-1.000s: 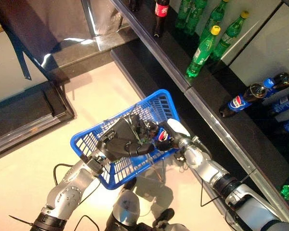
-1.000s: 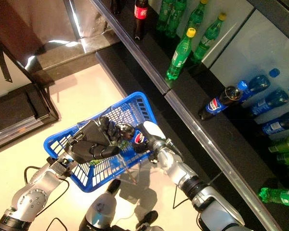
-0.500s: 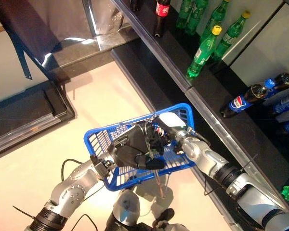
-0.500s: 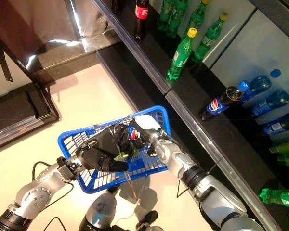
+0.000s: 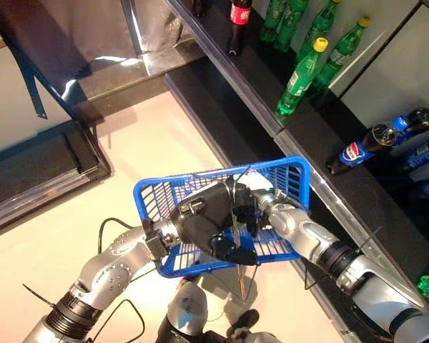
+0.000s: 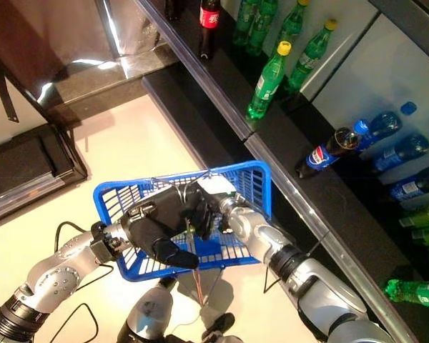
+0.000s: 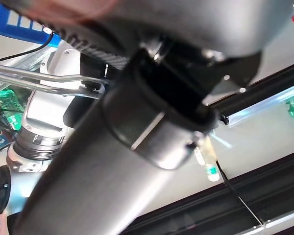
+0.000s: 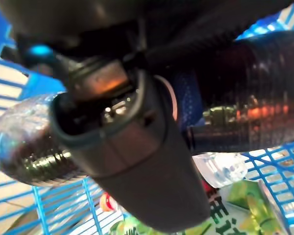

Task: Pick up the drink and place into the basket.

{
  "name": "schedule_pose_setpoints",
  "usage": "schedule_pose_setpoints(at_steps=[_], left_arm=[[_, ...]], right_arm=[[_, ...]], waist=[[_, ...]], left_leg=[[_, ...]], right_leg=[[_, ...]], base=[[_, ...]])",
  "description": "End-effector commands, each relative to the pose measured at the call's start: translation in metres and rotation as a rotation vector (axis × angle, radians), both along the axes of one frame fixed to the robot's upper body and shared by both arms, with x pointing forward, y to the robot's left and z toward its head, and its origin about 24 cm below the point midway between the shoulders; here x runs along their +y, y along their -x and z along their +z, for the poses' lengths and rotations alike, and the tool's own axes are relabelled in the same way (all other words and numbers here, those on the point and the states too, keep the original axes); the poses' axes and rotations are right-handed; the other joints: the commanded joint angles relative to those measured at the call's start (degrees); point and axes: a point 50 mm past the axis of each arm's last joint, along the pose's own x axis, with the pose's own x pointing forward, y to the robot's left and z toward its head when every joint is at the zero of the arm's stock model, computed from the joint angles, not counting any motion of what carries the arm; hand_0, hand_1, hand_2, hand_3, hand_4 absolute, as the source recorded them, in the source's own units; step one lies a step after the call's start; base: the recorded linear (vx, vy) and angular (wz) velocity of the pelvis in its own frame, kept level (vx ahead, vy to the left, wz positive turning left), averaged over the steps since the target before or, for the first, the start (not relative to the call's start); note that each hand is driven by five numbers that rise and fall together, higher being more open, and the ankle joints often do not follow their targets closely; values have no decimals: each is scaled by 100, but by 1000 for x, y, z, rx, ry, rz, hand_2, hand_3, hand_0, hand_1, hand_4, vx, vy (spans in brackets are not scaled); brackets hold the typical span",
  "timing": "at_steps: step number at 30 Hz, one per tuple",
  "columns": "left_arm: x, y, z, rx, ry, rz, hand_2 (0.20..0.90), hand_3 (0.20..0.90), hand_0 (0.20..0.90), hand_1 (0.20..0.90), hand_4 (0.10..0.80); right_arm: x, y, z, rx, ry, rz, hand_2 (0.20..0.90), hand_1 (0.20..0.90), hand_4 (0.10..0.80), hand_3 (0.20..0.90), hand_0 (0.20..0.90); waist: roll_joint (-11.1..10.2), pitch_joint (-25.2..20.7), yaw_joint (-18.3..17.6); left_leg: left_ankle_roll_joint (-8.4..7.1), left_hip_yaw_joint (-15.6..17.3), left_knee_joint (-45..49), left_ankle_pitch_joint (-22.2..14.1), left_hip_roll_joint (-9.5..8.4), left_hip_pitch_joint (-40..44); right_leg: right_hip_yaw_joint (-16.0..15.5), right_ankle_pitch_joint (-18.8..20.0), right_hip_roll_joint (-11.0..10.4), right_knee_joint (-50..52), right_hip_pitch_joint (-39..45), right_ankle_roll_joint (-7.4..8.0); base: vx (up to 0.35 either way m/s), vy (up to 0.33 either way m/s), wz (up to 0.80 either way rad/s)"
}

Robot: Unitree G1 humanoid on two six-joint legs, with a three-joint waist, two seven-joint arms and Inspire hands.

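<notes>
Pale floor beside dark shelves: over the blue basket (image 5: 157,196), the right robot hand (image 8: 137,142) is curled round the drink bottle (image 8: 255,98), lying crosswise inside; left robot hand (image 5: 211,221) grips the basket's handle.

Dark cola bottle (image 8: 255,98) with blue label, lying on its side inside the blue mesh basket (image 5: 286,171), above green packets. Basket hanging tilted over the pale floor, beside the shelf.

The 2 head views look steeply down from close together, both sharing the blue basket (image 5: 286,171) and the shelf (image 6: 322,182) of bottles. The 2 wrist cams sit super close: the left faces floor and shelf edge, the right faces into the basket mesh.
</notes>
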Motion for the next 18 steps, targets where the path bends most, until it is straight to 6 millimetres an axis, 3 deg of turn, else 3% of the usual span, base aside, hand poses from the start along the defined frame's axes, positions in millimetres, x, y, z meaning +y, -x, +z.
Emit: schedule_pose_setpoints(at_steps=[1, 5, 7, 8, 9, 18], left_arm=[[-51, 58, 86, -460, 515, -499, 300, 200, 300, 300, 100], [-50, 60, 89, -469, 525, -503, 300, 200, 300, 300, 100], [-51, 60, 90, -470, 528, -507, 300, 200, 300, 300, 100], [-51, 60, 90, -470, 528, -509, 300, 200, 300, 300, 100], [-51, 60, 90, -470, 528, -510, 300, 200, 300, 300, 100], [-53, 61, 90, -471, 529, -504, 300, 200, 300, 300, 100]], right_arm=[[53, 10, 6, -49, -62, 166, 300, 300, 100, 200, 300], [51, 10, -2, -11, -53, 143, 316, 316, 119, 219, 316], [50, 9, -5, 8, -57, 120, 575, 575, 421, 521, 575], [49, 8, -7, 15, -57, 113, 796, 796, 679, 779, 796], [49, 8, -8, 25, -59, 107, 900, 900, 800, 900, 900], [50, 7, -14, 56, -58, 92, 900, 900, 800, 900, 900]], waist=[[-14, -2446, -38], [-20, -2442, -28], [-29, -2439, -18], [-32, -2436, -11], [-35, -2434, -7], [-58, -2438, 17]], left_leg=[[-7, -165, -291, -96, -34, 37], [0, -169, -291, -98, -36, 39], [-1, -182, -291, -96, -40, 39], [0, -195, -291, -97, -44, 42], [0, -203, -291, -97, -46, 44], [17, -223, -286, -111, -64, 68]], right_leg=[[-73, 26, -197, 315, -61, 247], [-68, 28, -194, 312, -64, 249], [-77, 32, -195, 314, -61, 247], [-81, 36, -194, 315, -59, 245], [-83, 39, -192, 315, -58, 244], [-49, 44, -196, 324, -60, 240]], base=[[0, 0, 0], [0, 0, 0], [0, 0, 0], [0, 0, 0], [0, 0, 0], [0, 0, 0]])
